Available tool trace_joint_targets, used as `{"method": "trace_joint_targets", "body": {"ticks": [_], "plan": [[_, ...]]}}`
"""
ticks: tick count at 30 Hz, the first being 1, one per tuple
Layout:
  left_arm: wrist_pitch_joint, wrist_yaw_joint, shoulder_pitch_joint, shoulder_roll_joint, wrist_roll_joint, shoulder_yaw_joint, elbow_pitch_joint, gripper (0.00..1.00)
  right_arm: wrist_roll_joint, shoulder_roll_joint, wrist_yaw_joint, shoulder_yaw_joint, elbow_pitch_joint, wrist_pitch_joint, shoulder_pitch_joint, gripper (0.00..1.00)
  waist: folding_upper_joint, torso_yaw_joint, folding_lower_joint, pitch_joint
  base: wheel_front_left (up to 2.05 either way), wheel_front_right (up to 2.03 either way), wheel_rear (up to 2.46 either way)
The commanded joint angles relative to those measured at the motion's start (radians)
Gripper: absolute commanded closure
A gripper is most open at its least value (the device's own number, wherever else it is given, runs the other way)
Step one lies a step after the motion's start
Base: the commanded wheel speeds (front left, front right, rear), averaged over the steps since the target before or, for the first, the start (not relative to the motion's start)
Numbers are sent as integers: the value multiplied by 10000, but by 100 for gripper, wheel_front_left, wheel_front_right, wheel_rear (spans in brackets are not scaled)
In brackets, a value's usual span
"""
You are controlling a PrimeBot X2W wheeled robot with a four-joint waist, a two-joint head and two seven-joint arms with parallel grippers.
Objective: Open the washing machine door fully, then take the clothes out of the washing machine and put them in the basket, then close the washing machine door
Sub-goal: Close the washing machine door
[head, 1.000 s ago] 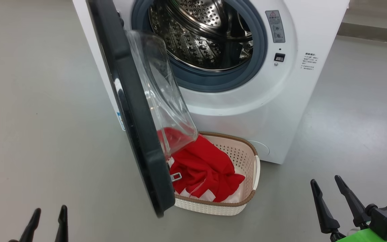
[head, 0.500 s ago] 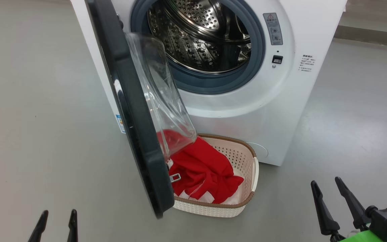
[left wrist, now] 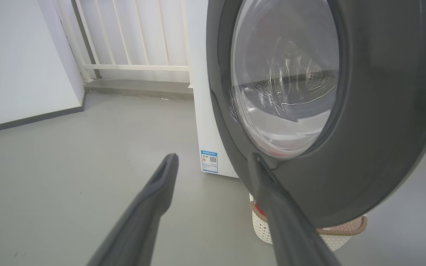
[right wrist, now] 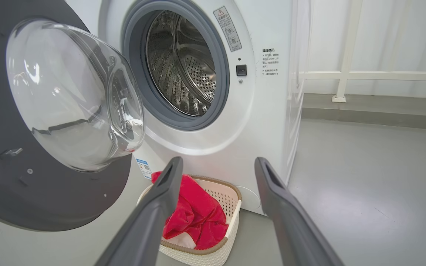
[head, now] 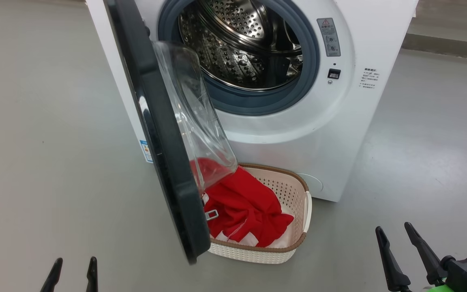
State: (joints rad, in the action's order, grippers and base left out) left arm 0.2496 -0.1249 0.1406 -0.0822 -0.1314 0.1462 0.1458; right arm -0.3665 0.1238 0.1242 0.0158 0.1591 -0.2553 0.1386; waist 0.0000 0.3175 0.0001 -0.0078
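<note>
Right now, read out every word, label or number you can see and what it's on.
Nothing reads clearly.
Grey sticker beside the washing machine opening: red warning triangle, text too small.
Black printed lines on its front panel: too small.
Blue label at its lower corner: print blurred.
</note>
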Motion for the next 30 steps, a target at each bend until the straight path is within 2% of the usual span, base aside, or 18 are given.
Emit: {"method": "trace_joint_targets", "body": {"ticks": [1,8,9,11,12,13,14,21,26,30], "plan": [[122,-56,-202,-108,112,311,-285,0,30,190,65,218,-233,-65,-206,0,0,1,-1,-2,0,0,0],[122,-57,-214,-50,-298,304,-295,0,11,196,65,219,-213,-65,-204,0,0,6,-1,-43,0,0,0],[122,-57,-230,-32,-529,286,-256,8,9,195,65,219,-213,-65,-202,0,0,8,-1,-47,0,0,0],[122,-57,-301,-70,-964,208,-213,45,6,195,65,219,-214,-65,-202,0,0,9,-1,-46,0,0,0],[122,-57,-347,-110,-1212,166,-172,73,5,195,65,224,-214,-65,-207,0,0,6,-1,-43,0,0,0],[122,-57,-404,-189,-1439,124,-130,95,5,192,65,230,-215,-65,-213,0,0,1,-1,-39,0,0,0],[122,-57,-474,-304,-1613,82,-106,100,10,185,65,237,-219,-65,-221,0,0,-5,-1,-32,0,0,0],[122,-57,-1105,-1221,-3012,-425,-194,100,21,163,65,280,-234,-65,-276,0,0,-104,-1,47,0,0,0],[122,-57,-1573,-1971,-3529,-1019,-399,100,35,143,65,271,-270,-65,-303,0,0,-209,-1,166,0,0,0],[122,-57,-1970,-2361,-3785,-1457,-593,100,57,123,65,246,-292,-65,-373,0,0,-320,-1,291,0,0,0]]}}
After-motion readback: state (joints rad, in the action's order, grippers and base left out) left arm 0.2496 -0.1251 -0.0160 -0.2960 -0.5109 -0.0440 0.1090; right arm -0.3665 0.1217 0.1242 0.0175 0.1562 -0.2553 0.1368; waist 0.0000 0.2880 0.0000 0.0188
